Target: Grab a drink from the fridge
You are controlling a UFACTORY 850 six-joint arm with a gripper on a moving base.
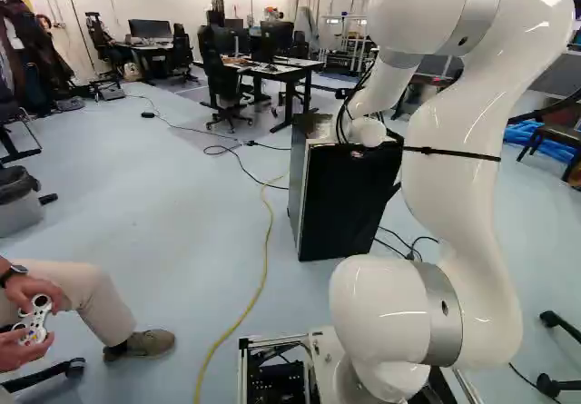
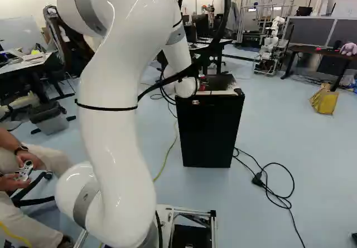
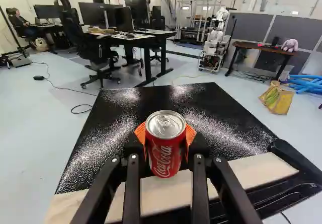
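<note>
"Red can: position?"
"Over the top of the fridge, near the front edge. Contact with the surface: I cannot tell."
"Claw state?"
"Pinching the can, one orange pad against each side."
"Beyond the fridge?"
"From here, an office chair beside a desk."
</note>
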